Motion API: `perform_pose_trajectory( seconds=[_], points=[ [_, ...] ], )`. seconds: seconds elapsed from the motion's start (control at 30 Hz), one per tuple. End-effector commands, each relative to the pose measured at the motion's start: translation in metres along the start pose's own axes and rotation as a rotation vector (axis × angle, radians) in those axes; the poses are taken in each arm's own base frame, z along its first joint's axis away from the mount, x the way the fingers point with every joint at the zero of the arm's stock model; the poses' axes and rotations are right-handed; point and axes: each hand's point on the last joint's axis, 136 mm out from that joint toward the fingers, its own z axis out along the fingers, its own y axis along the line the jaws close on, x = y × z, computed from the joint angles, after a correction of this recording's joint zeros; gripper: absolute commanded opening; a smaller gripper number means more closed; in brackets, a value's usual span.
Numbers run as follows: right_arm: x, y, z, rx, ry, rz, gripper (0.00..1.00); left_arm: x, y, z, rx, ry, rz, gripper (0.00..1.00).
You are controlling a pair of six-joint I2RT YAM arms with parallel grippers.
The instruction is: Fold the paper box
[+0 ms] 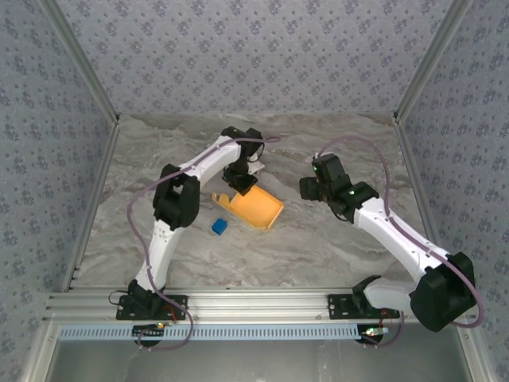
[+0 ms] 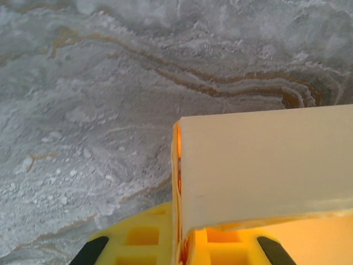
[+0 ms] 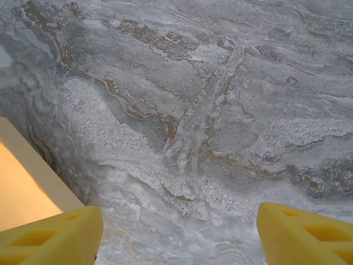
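While our left gripper [image 2: 179, 243] pinches one wall of the paper box [image 1: 256, 208] (right gripper [image 3: 179, 234] wide, empty), we risk creasing it by tugging.

Grey marble-patterned table [image 1: 318, 247], tan veins. Yellow-orange paper box [image 1: 256, 208] rests near its middle. Small blue cube [image 1: 219, 227] lies just beside the box, on the near-left side.
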Motion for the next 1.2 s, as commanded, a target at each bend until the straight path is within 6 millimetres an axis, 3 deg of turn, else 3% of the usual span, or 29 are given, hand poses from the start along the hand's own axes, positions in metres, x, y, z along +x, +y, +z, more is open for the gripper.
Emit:
perform_pose_trajectory(
  seconds=[0.0,0.3,0.6,0.83,1.17],
  points=[
    [0.002,-0.004,-0.003,-0.006,-0.008,0.022,0.76,0.015,0.001,0.004,-0.037,0.111,0.026,0.07],
    [0.008,-0.008,-0.002,-0.012,-0.002,0.039,0.76,-0.004,-0.009,0.028,-0.091,0.152,0.054,0.07],
    [0.01,-0.008,0.0,-0.023,0.001,0.048,0.76,-0.019,-0.003,0.043,-0.264,0.123,0.094,0.06],
    [0.01,-0.011,-0.005,-0.018,-0.005,0.05,0.76,-0.041,-0.02,0.028,-0.287,0.057,0.324,0.07],
    [0.015,-0.033,-0.026,0.036,-0.036,0.085,0.76,-0.046,-0.029,0.039,-0.343,0.125,0.708,0.08]
  ],
)
